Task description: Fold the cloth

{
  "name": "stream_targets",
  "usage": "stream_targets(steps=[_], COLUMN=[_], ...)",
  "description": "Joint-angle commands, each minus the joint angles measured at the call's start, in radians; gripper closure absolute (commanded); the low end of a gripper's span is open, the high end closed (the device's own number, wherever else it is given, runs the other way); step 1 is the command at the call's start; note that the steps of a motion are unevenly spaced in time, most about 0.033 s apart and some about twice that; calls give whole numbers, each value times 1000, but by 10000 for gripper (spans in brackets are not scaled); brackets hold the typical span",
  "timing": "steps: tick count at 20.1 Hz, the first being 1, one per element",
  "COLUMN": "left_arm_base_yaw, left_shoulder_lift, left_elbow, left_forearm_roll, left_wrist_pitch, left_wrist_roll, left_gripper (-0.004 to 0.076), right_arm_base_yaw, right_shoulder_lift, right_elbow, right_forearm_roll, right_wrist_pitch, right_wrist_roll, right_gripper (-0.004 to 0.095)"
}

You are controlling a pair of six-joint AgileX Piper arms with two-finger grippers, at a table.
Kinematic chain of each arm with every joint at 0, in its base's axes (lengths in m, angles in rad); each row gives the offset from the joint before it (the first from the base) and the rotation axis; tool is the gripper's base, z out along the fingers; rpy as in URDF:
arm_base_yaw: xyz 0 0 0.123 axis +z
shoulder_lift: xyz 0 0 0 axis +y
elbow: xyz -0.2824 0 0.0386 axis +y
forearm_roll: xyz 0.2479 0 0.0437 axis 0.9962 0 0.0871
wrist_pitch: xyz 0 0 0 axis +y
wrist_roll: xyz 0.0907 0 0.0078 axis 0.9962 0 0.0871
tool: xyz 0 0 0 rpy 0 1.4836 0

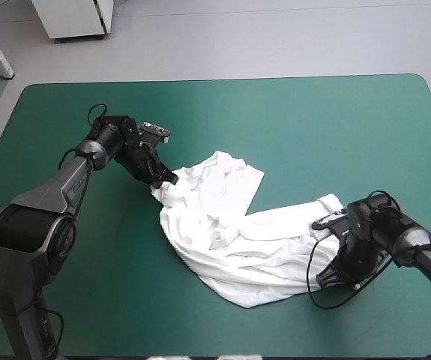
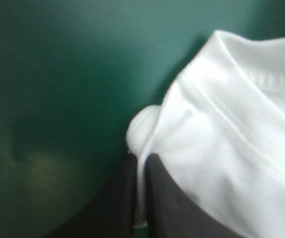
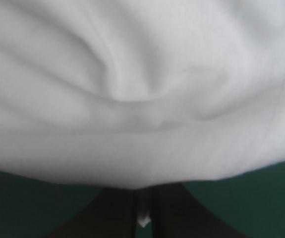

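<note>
T-shirt [image 1: 230,232] lies crumpled on the teal-green cover [image 1: 312,120] near the table's middle, strung in a loose arc between the two arms. It is not flat: ridges run across it, and one part lies doubled over toward the far side.

Left gripper [image 1: 167,178] is low at the cover, at the shirt's far left end. Its black fingers [image 2: 122,208] are all but closed, with a thin layer of white pinched between them. A stitched edge runs just beside the pinch.

Right gripper [image 1: 329,279] is at the near right end. Its fingers are also nearly together, with a sliver of white showing in the gap. The cloth bulges ahead of it.

Judgement: holds at opposite ends suit drawing the fabric apart to flatten it. Folding proper has not begun. Both bites look thin, so there is a risk of slipping under tension.
</note>
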Motion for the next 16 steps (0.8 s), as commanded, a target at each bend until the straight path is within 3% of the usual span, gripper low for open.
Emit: stream_targets(steps=[1, 6, 9, 16], left_arm_base_yaw=[-6, -6, -6, -6], left_shoulder_lift=[-100, -336, -519, -736], left_elbow=[-23, -23, -45, -422], left_forearm_roll=[-12, 16, 18, 32], left_wrist_pitch=[39, 145, 153, 34], left_wrist_roll=[0, -4, -14, -36], left_gripper=[733, 733, 733, 733], right_arm_base_yaw=[-1, -1, -1, -1], right_shoulder_lift=[-7, -116, -183, -213], right_elbow=[-60, -384, -596, -1091], right_forearm_roll=[21, 15, 15, -19], right_wrist_pitch=[10, 162, 165, 165], right_wrist_roll=[-12, 2, 14, 38], right_gripper=[925, 925, 925, 925])
